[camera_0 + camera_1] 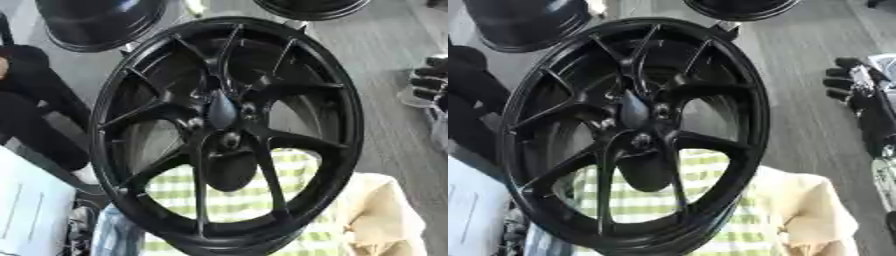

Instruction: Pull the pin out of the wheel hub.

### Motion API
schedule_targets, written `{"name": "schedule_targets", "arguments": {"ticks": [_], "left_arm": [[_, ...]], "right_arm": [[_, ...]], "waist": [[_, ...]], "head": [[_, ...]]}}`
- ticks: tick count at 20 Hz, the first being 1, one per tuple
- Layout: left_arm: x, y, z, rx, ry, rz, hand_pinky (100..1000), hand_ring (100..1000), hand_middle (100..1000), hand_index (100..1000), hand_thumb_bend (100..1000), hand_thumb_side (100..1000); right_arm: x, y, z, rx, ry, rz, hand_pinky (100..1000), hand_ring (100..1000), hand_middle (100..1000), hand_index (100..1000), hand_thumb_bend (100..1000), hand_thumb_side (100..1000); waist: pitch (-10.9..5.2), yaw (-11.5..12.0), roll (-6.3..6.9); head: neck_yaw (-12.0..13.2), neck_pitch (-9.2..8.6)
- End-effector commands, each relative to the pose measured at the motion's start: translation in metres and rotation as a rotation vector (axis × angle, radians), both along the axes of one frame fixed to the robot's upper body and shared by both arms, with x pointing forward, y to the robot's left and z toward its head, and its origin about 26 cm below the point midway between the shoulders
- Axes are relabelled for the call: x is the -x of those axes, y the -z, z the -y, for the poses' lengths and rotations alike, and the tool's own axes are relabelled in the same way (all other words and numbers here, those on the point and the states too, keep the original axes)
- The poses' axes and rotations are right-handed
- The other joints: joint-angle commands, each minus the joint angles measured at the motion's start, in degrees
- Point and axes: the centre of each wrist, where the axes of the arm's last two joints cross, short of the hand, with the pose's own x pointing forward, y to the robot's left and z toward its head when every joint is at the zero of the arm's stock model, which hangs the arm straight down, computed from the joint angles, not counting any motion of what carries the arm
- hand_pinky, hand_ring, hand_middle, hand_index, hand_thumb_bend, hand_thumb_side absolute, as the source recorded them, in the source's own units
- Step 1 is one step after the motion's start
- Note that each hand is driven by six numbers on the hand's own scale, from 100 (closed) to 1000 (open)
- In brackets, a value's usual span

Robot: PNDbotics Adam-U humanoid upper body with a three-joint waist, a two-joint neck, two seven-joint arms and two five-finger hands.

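Two more rims (101, 22) behind wheel hub (223, 112).

Grey floor (385, 60) under black wheel hub (223, 135), green-striped cloth (236, 200) below.

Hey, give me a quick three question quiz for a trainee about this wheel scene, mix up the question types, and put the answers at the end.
1. True or false: the right hand is touching the black wheel.
2. Multiple choice: what shows through the lower gaps between the spokes? A) a red toolbox B) green and white checked cloth C) a blue bucket
3. Fill in: the right hand shows at the ____ edge of the views.

Key
1. False. It is off to the side, apart from the rim, fingers stretched out and holding nothing.
2. B
3. Right. The left hand shows in neither view.
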Motion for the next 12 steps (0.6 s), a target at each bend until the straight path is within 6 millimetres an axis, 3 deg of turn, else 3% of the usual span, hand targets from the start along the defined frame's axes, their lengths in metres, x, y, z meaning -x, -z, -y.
{"name": "schedule_targets", "arguments": {"ticks": [1,4,6,8,12], "left_arm": [[0.024,-0.016,-0.049,0.062,-0.155,0.109,864,768,660,381,180,162],[0.026,0.002,-0.096,0.113,-0.331,0.097,857,767,661,384,160,166],[0.023,0.019,-0.125,0.162,-0.439,0.066,850,765,657,383,100,171],[0.018,0.040,-0.152,0.244,-0.526,0.020,850,769,661,397,100,173],[0.014,0.088,-0.186,0.345,-0.614,-0.072,854,782,681,478,100,139]], "right_arm": [[0.002,-0.011,0.007,0.029,0.021,0.031,829,788,735,830,100,789],[0.002,-0.012,0.008,0.027,0.028,0.039,829,788,735,830,100,788],[0.002,-0.013,0.008,0.022,0.032,0.043,829,788,735,830,100,788],[0.002,-0.014,0.008,0.016,0.034,0.048,829,789,735,830,100,787],[0.002,-0.012,0.008,0.011,0.042,0.049,829,789,736,830,100,790]], "waist": [[-0.66,0.2,-0.28],[-0.40,0.4,-0.30],[-0.21,0.5,-0.48],[-0.03,0.6,-0.72],[0.24,0.9,-1.16]], "head": [[-0.6,-0.40],[-0.5,-0.71],[-0.5,-1.06],[-0.8,-1.32],[-1.1,-1.62]]}}
